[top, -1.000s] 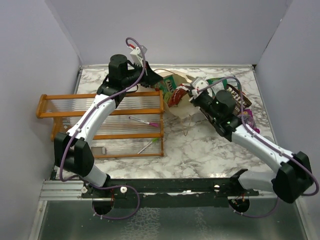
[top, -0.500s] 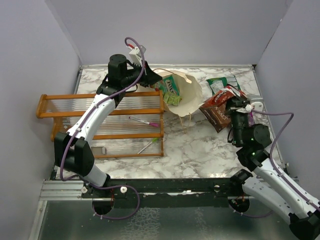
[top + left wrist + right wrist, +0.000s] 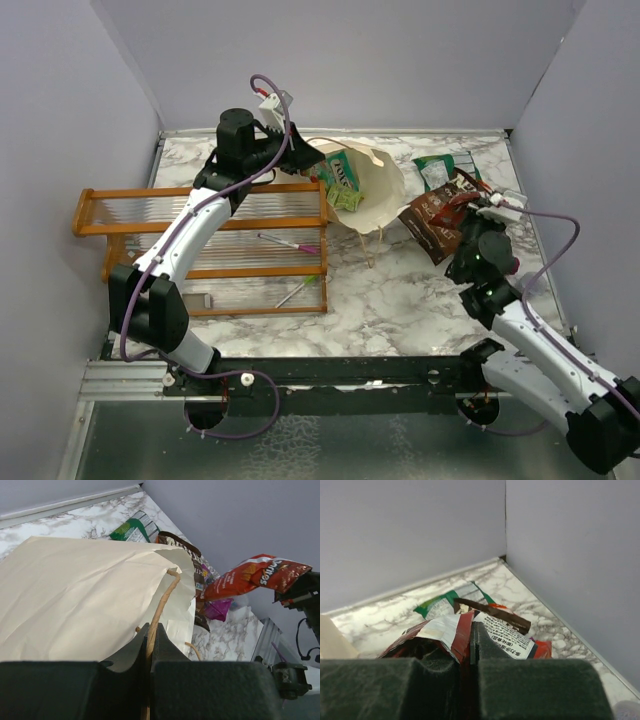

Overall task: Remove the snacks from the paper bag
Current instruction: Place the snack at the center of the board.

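The cream paper bag (image 3: 378,192) lies tipped with its mouth toward the right arm. A green-white packet (image 3: 341,174) and a lime one (image 3: 348,199) show inside it. My left gripper (image 3: 300,157) is shut on the bag's twine handle (image 3: 161,602), pinched between the jaws. My right gripper (image 3: 472,206) is right of the bag, above the table, shut on a red chip bag (image 3: 432,222) that hangs toward the bag. In the right wrist view that chip bag (image 3: 445,630) sits between the jaws. Below it lie a green-white packet (image 3: 440,605) and a dark brown one (image 3: 492,612).
An orange wooden rack (image 3: 200,240) with a couple of pens stands left of the bag, under the left arm. A magenta packet (image 3: 217,610) lies on the marble near the right wall. Grey walls close in the back and both sides.
My right gripper has pulled the red chip bag out of the paper bag's mouth and swung it to the right side of the table. The left arm has kept still on the handle.
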### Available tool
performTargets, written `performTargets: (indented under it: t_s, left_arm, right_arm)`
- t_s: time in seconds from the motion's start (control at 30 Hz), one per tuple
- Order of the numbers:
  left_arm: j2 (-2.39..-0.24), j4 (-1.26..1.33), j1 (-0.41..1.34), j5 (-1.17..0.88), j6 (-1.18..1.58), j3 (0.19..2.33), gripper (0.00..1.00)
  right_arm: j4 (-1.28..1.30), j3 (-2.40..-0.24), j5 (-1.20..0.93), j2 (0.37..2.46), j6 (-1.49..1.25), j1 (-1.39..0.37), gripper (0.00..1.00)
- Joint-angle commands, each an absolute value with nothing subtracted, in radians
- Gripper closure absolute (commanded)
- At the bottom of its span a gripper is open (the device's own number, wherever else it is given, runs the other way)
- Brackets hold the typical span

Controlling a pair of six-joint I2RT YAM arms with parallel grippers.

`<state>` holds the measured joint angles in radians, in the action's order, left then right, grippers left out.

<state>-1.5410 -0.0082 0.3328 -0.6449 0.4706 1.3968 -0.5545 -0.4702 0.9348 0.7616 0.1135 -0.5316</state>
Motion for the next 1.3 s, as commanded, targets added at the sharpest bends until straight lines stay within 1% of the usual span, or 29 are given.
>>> performTargets:
  t_s: [0.0, 0.07, 0.2, 0.3, 0.47, 0.53, 0.67, 0.73, 0.83, 0.93, 1.07, 1.13, 1.2, 1.27]
  left_arm:
    - [-1.548, 0.010, 0.326, -0.645, 0.472, 1.422, 1.00]
    - [-1.549, 0.012, 0.325, -0.647, 0.476, 1.422, 1.00]
    - [-1.549, 0.012, 0.326, -0.649, 0.477, 1.422, 1.00]
    - [-1.548, 0.011, 0.327, -0.648, 0.476, 1.422, 1.00]
    - [-1.552, 0.015, 0.326, -0.656, 0.482, 1.423, 1.00]
    - [-1.550, 0.015, 0.324, -0.658, 0.482, 1.424, 1.00]
    - [-1.544, 0.017, 0.323, -0.660, 0.485, 1.424, 1.00]
    - [-1.542, 0.019, 0.322, -0.658, 0.484, 1.421, 1.00]
    - [-1.547, 0.023, 0.322, -0.663, 0.489, 1.421, 1.00]
    - [-1.552, 0.030, 0.319, -0.673, 0.499, 1.420, 1.00]
    - [-1.550, 0.030, 0.313, -0.672, 0.499, 1.420, 1.00]
    - [-1.548, 0.031, 0.311, -0.669, 0.498, 1.419, 1.00]
    - [-1.546, 0.028, 0.312, -0.665, 0.493, 1.416, 1.00]
    - [-1.547, 0.027, 0.310, -0.663, 0.492, 1.416, 1.00]
  right_arm:
    - [-0.257, -0.615, 0.794, 0.862, -0.260, -0.367, 0.95]
    - [-0.238, -0.655, 0.651, 0.928, -0.330, -0.269, 0.95]
    - [-0.235, -0.783, 0.523, 1.076, -0.411, -0.155, 0.97]
    - [-0.256, -0.897, 0.520, 1.190, -0.404, -0.118, 0.97]
    - [-0.411, -1.009, 0.610, 1.378, -0.210, -0.083, 0.97]
    - [-0.416, -0.981, 0.616, 1.412, -0.220, -0.080, 0.98]
    - [-0.444, -0.769, 0.571, 1.403, -0.343, -0.077, 0.98]
    - [-0.384, -0.689, 0.563, 1.387, -0.437, -0.075, 0.98]
    - [-0.396, -0.551, 0.540, 1.337, -0.501, -0.075, 0.91]
    - [-0.411, -0.471, 0.542, 1.294, -0.482, -0.074, 0.85]
    - [-0.401, -0.443, 0.562, 1.257, -0.428, -0.072, 0.81]
    - [-0.399, -0.439, 0.556, 1.249, -0.442, -0.072, 0.80]
    - [-0.401, -0.442, 0.531, 1.250, -0.449, -0.072, 0.75]
    - [-0.374, -0.460, 0.511, 1.248, -0.449, -0.072, 0.67]
